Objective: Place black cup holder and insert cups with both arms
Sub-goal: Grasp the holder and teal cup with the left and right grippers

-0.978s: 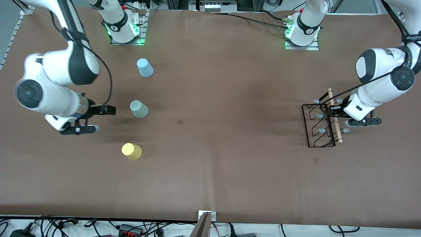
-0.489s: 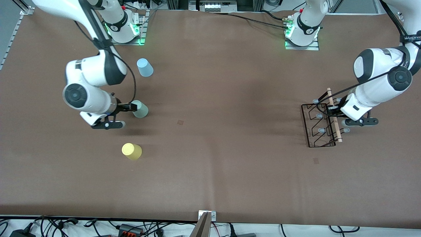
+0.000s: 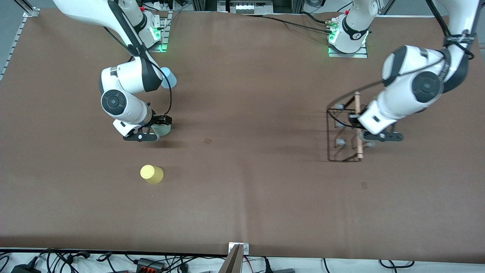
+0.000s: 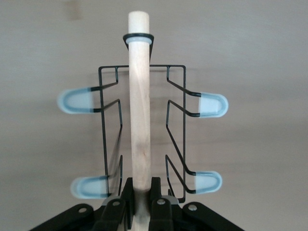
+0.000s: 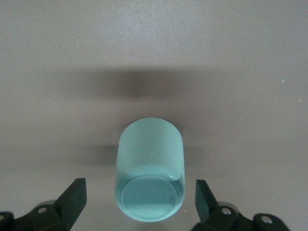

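Note:
My left gripper (image 3: 359, 129) is shut on the light wooden rod (image 3: 357, 108) of the black cup holder (image 3: 333, 132) and holds it a little above the table toward the left arm's end. In the left wrist view the fingers (image 4: 127, 192) clamp the rod (image 4: 138, 96), with grey-blue-tipped pegs (image 4: 77, 101) on both sides. My right gripper (image 3: 157, 127) is open, low around the upside-down mint-green cup (image 3: 165, 131). In the right wrist view the cup (image 5: 150, 163) stands between the spread fingers (image 5: 72, 197), untouched. The yellow cup (image 3: 151, 174) stands nearer the camera. The light blue cup (image 3: 170, 79) is partly hidden by the right arm.
The brown table mat (image 3: 246, 94) has a small dark mark (image 3: 208, 140) near the middle and another (image 3: 364, 185) nearer the camera than the holder. The arm bases (image 3: 348, 34) stand at the farthest edge. Cables lie along the nearest edge.
The right arm swung in and brought its open gripper around the mint-green cup. The left gripper lifted the cup holder by its rod and carried it toward the table's middle.

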